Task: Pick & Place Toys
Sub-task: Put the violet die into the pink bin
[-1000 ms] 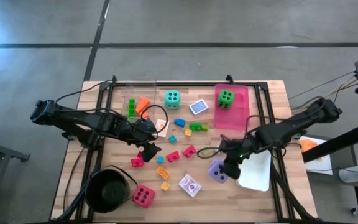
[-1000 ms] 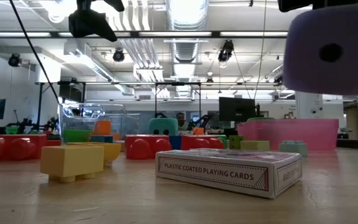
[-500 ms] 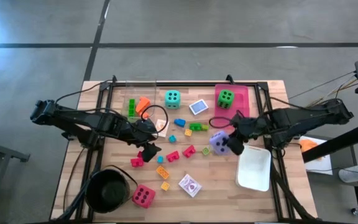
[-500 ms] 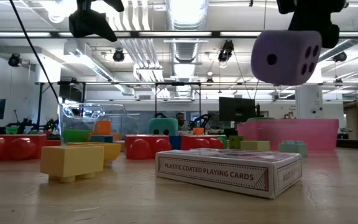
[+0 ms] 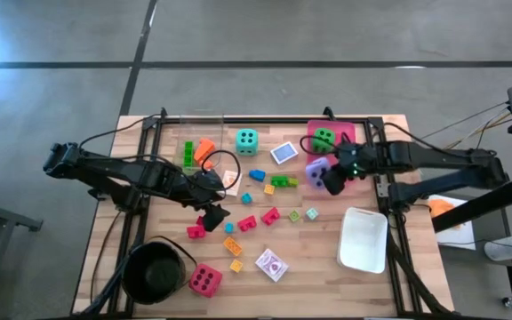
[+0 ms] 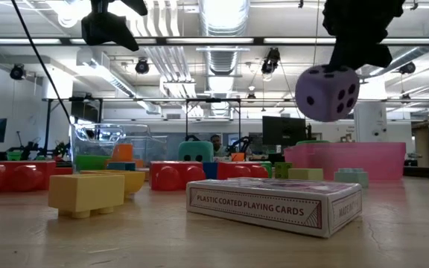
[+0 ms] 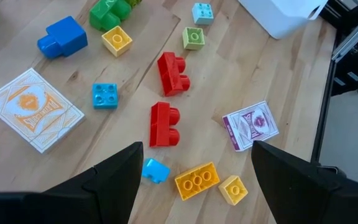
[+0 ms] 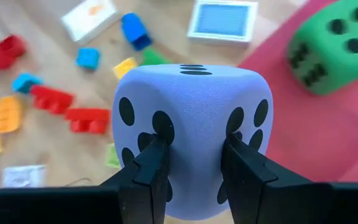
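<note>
My right gripper (image 5: 331, 177) is shut on a purple die (image 5: 316, 168) with black dots and holds it in the air at the near left edge of the pink tray (image 5: 352, 135). A green die (image 5: 324, 140) sits in that tray. A teal die (image 5: 246, 140) stands on the table at the far middle, and a pink-red die (image 5: 204, 280) at the near left. Small coloured blocks (image 7: 166, 99) and cards (image 7: 251, 125) lie scattered across the middle. My left gripper (image 5: 212, 214) hangs open above the red blocks and touches nothing. My right gripper pinches the purple die's two opposite sides (image 8: 166, 140) between its two fingers (image 8: 150, 163). The soft foam is dented in at the fingertips. The fingers slant down from the table's right side. The die (image 6: 326, 92) hangs clear of table and tray.
A round black pot (image 5: 154, 271) stands at the near left corner, and a white tray (image 5: 364, 240) at the near right. A clear tray (image 5: 196, 133) with green and orange pieces sits at the far left. A card pack (image 5: 271, 264) lies near the front.
My right gripper has carried the purple die from beside the white tray toward the table's far edge, rising a little and turning, up to the pink tray's edge. The die has stayed lifted clear and turned with the gripper.
</note>
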You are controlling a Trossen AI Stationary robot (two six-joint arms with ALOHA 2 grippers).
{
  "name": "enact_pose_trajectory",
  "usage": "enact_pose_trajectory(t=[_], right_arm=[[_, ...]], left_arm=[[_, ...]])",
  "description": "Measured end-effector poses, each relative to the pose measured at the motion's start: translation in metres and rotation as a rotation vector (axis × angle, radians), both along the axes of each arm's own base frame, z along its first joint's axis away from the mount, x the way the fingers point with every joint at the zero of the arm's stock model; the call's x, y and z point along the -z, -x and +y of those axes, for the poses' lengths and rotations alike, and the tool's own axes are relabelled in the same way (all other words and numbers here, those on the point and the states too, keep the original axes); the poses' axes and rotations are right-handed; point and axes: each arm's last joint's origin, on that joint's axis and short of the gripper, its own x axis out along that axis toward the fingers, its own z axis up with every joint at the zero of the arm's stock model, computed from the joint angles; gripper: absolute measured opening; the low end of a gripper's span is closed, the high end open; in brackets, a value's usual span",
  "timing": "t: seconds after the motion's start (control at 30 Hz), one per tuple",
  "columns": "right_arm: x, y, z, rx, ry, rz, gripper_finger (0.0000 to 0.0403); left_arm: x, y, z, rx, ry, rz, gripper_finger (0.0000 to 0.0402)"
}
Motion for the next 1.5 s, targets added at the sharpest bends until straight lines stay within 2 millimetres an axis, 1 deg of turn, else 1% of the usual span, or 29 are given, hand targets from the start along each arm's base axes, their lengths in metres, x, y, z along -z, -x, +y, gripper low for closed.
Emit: enact_pose_trajectory(t=[0.13,0.4,0.63,0.97,1.1,1.33,1.5], right_arm=[[0.001,0.003,-0.012,0.058,0.02,0.018,0.0109],[0.005,0.003,-0.027,0.121,0.044,0.057,0.0105],[0.024,-0.01,-0.038,0.253,-0.031,0.126,0.0104],[0.05,-0.025,-0.057,0.315,-0.038,0.255,0.01],[0.055,-0.028,-0.061,0.335,-0.03,0.278,0.0087],[0.06,-0.03,-0.069,0.385,-0.018,0.279,0.0085],[0.069,-0.039,-0.072,0.394,-0.031,0.321,0.0084]], left_arm=[[0.0,0.0,0.0,-0.002,0.0,0.005,0.0303],[0.0,0.0,0.0,-0.003,0.001,0.005,0.0303],[0.0,0.0,0.0,-0.002,0.001,0.005,0.0303],[0.0,0.0,0.0,-0.003,0.001,0.004,0.0303],[0.0,0.0,0.0,-0.003,0.001,0.005,0.0303],[0.0,0.0,0.0,-0.003,0.001,0.004,0.0303],[0.0,0.0,0.0,-0.004,0.001,0.002,0.0303]])
